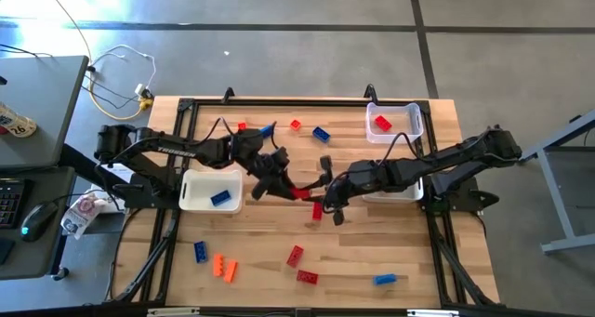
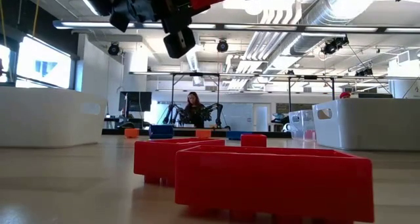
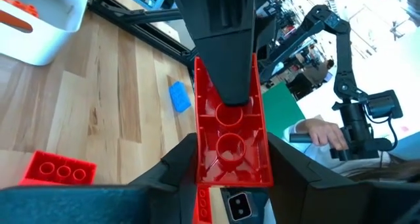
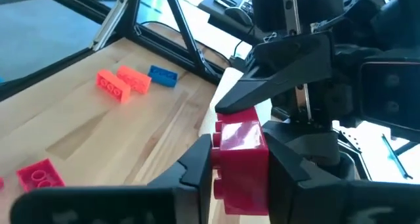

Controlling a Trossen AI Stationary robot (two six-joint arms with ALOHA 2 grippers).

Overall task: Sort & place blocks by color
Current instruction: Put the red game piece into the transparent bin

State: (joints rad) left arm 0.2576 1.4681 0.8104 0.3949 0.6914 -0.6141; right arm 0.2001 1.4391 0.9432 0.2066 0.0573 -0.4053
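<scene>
Above the middle of the wooden slatted table [image 1: 279, 233], the left gripper [image 1: 279, 179] and the right gripper [image 1: 325, 198] were both clamped on opposite ends of one long red plastic brick [image 1: 302, 193], held in the air between the two arms.

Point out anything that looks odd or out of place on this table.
Both grippers grip one long red plastic brick in mid-air above the table's middle: the left gripper and the right gripper hold opposite ends. Other bricks lie unsorted.
</scene>
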